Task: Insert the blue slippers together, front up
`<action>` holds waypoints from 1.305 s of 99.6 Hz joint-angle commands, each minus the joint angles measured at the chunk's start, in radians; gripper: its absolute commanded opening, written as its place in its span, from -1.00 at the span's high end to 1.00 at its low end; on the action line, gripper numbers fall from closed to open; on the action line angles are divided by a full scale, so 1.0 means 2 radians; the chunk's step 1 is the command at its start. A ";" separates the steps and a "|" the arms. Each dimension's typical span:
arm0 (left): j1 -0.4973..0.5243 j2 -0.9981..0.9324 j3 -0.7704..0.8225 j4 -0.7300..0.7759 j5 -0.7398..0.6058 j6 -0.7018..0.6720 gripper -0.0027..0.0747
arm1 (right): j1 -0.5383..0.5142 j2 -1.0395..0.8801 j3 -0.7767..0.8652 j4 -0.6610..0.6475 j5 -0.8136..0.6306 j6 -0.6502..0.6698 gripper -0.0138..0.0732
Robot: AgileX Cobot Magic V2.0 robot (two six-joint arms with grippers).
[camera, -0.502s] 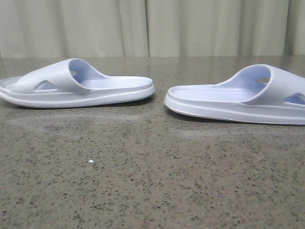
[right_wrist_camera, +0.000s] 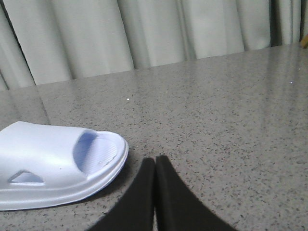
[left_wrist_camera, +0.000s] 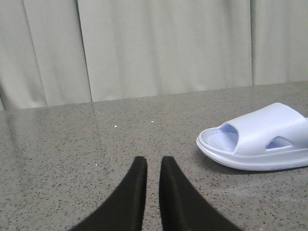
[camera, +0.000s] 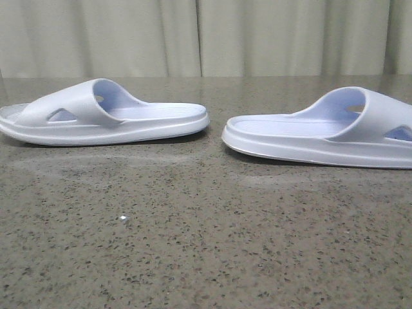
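A: Two pale blue slippers on the speckled stone table [camera: 193,244], both flat on their soles. In the front view the left slipper [camera: 103,116] has its strap at the left end and its open heel toward the middle. The right slipper [camera: 322,132] mirrors it: strap at the right, heel toward the middle.

B: Touching?

A: No. Heel ends face each other across a bare strip of table, near but apart. Each strap shows a triangular side cut-out. The right slipper runs off the picture's right edge.

B: Grippers?

A: Neither shows in the front view. The left gripper [left_wrist_camera: 153,166] appears in the left wrist view: two black fingers [left_wrist_camera: 130,192] with a narrow slit between the tips, nearly closed, nothing held. It is low over bare table, one slipper off to its side and apart from it, toe opening turned toward the fingers' side.

B: And the right?

A: The right gripper [right_wrist_camera: 155,163] has its black fingers [right_wrist_camera: 178,202] pressed together, tips meeting, empty. A slipper lies just beside it; I cannot tell whether they touch.

B: Background?

A: Pleated pale curtain [camera: 206,35] behind the table's far edge.
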 commanded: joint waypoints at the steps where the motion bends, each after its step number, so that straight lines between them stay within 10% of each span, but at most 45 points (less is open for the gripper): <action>1: -0.004 -0.015 0.004 -0.003 -0.041 -0.004 0.89 | -0.003 -0.011 0.011 -0.005 -0.040 -0.001 0.93; 130: -0.004 -0.015 0.004 -0.021 -0.047 -0.004 0.89 | -0.003 -0.011 0.011 -0.005 -0.041 -0.001 0.93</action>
